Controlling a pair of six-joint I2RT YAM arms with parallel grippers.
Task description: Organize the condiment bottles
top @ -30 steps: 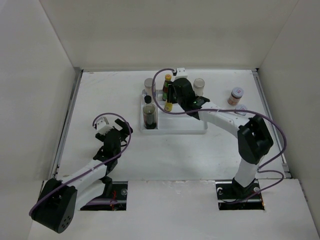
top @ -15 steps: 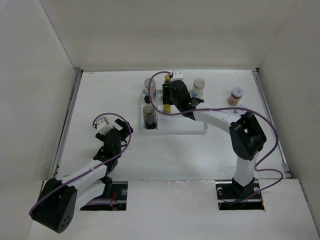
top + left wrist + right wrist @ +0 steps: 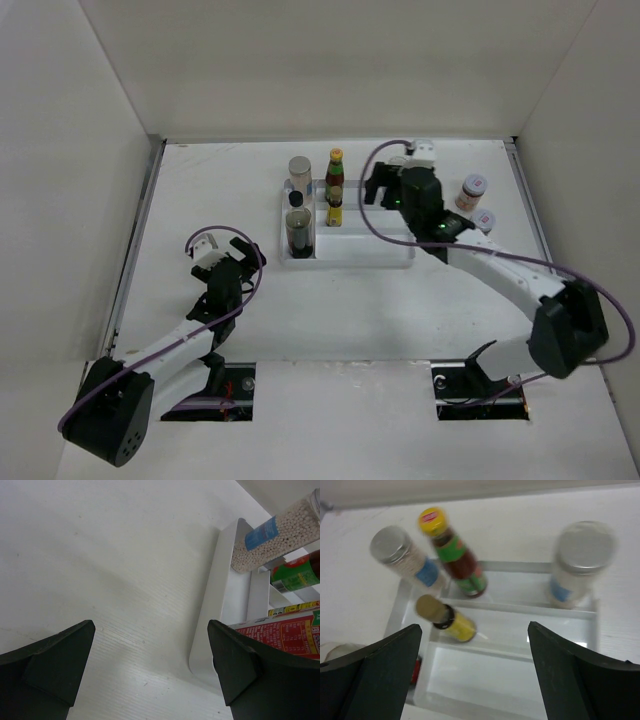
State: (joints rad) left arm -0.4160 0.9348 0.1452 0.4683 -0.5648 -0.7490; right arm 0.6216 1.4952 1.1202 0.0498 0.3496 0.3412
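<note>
1. Bottles and jars stand in and near the white tray (image 3: 520, 645) on the table (image 3: 200, 180).
2. My right pincer (image 3: 474, 625) hangs over the tray with its two fingers spread wide. It holds nothing.
3. Under it, the red sauce bottle (image 3: 457, 557) with the yellow cap stands in the back row of the tray.
4. The small yellow bottle (image 3: 452, 622) stands just in front of it, in the next row.
5. The jar of white beads (image 3: 407, 557) with a silver lid is at the back left corner.
6. A blurry grey-lid jar (image 3: 580, 565) is at the back right. It is inside the tray.
7. The big dark jar (image 3: 299, 232) and a small black-cap bottle (image 3: 296, 200) stand in the left part of the tray.
8. Two pink-lid jars (image 3: 473, 190) sit on the table to the right of the tray, close together.
9. My left pincer (image 3: 151, 622) is spread wide too, with nothing in it. It is over bare table, near the tray's near left corner.
</note>
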